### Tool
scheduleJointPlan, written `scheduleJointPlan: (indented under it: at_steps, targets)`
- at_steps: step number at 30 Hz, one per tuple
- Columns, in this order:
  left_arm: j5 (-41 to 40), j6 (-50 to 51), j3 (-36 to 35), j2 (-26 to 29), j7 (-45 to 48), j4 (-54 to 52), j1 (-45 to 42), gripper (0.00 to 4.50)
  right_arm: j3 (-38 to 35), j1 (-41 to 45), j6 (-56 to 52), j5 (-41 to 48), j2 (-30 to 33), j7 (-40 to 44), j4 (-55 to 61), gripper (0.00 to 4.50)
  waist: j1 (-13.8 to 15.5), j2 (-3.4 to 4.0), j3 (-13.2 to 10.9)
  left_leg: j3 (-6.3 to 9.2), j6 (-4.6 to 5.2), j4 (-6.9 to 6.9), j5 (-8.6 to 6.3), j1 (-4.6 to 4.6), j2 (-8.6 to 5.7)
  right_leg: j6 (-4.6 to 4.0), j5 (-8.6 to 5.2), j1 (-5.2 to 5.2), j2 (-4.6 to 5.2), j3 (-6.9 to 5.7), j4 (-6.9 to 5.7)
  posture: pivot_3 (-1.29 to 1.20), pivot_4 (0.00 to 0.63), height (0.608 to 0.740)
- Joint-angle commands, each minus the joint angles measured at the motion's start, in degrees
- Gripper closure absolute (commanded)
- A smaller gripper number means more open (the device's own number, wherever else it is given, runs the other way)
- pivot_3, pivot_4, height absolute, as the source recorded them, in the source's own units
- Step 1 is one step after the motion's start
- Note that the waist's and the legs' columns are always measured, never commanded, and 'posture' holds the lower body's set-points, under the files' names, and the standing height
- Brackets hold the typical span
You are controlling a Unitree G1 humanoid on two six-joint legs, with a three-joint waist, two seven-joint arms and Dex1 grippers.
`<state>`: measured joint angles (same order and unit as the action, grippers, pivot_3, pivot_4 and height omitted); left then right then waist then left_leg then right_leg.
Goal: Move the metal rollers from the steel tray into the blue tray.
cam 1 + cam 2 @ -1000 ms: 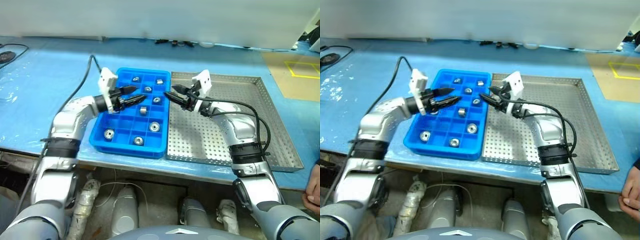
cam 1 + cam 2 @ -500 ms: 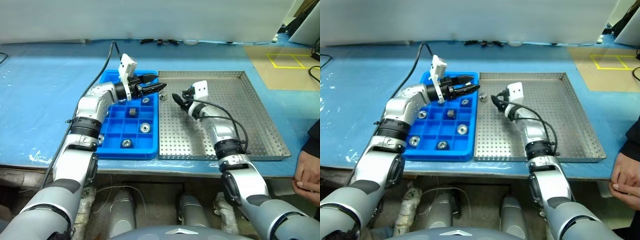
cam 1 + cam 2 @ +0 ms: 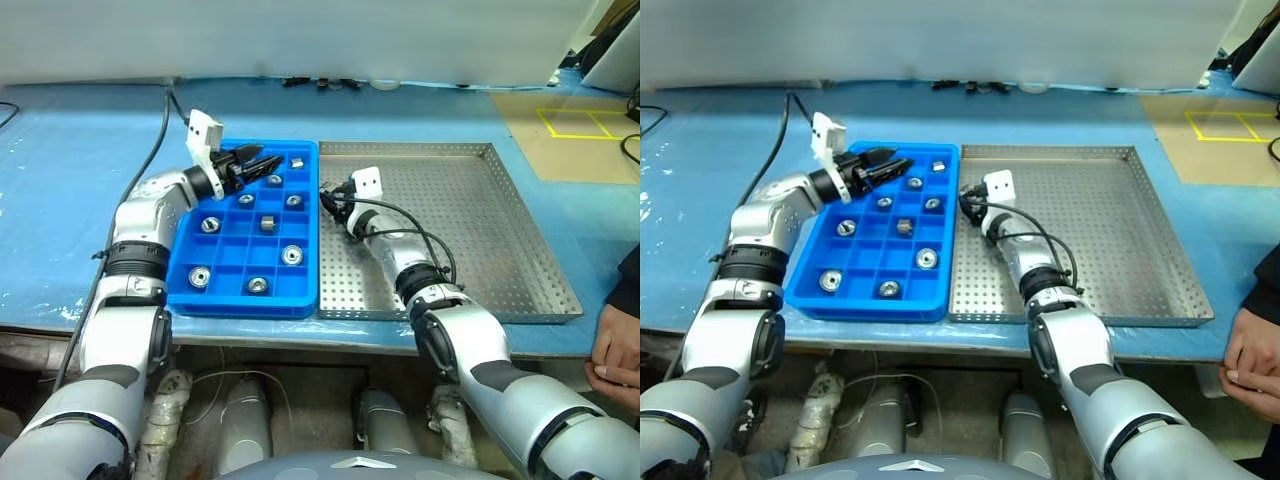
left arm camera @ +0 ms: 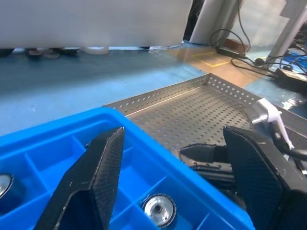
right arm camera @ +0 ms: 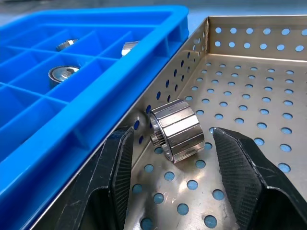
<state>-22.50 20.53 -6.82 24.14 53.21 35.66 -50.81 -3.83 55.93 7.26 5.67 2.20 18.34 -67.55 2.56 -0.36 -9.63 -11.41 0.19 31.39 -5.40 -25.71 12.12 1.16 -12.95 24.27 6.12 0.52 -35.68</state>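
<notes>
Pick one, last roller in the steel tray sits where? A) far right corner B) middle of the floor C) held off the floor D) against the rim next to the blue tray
D: the roller lies on the steel tray floor by the rim beside the blue tray, between the right end effector open fingers.

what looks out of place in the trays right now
One metal roller lies on its side in the steel tray, against the wall next to the blue tray, between the right pincer's open fingers. The other rollers sit in blue compartments.
</notes>
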Motion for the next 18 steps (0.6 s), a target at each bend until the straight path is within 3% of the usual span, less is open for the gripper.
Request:
scheduleJointPlan:
  at_steps: [1,18]
  targets:
    - [-0.12,0.3,-1.11,1.17,-0.77,-3.12,-0.23,1.03,-0.41,1.94,2.6,-1.28,-0.79,-2.41,-2.23,1.74,0.16,0.0,0.0,0.0,0.0,0.0,0.0,-0.04,0.02,-0.03,-0.02,0.0,0.0,-0.06,0.0,-0.07,0.15,0.74]
    - [0.17,3.59,1.24,0.81,1.72,-6.76,0.86,1.03,-2.09,3.02,5.81,-2.45,-2.87,-6.63,-3.7,1.74,-0.03,0.02,-0.01,0.02,-0.06,-0.02,0.03,-0.12,0.16,-0.07,-0.04,0.01,-0.03,-0.24,0.01,-0.11,0.15,0.74]
